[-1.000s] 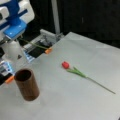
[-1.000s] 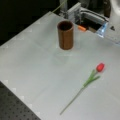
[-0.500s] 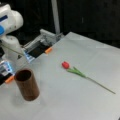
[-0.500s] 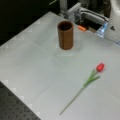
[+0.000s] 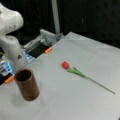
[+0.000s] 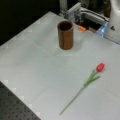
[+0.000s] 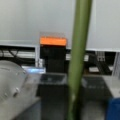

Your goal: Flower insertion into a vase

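Dark brown wood-look cylinder vase [image 5: 27, 85] upright at lower left in a front view, mouth up to take stems. Red tulip with thin green stem [image 5: 80, 73] flat on grey table [image 5: 75, 102], well apart. Blurred green stem [image 7: 78, 62] vertical across wrist view, probably carried. Gripper out of frame in both front views; jaws nearly shut.

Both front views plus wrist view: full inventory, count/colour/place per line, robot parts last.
Vase: 1, dark brown, upright on the table, by the arm's base; nothing in it.
Tulip: 1, red head, green stem and leaves, flat on the table, apart from the vase.
Green stem: 1, runs top to bottom close across the wrist view.
Table: 1, light grey.
Orange tabs: 2, at the table edge.
Robot arm: 1, white, at a front view's left; gripper not visible there.
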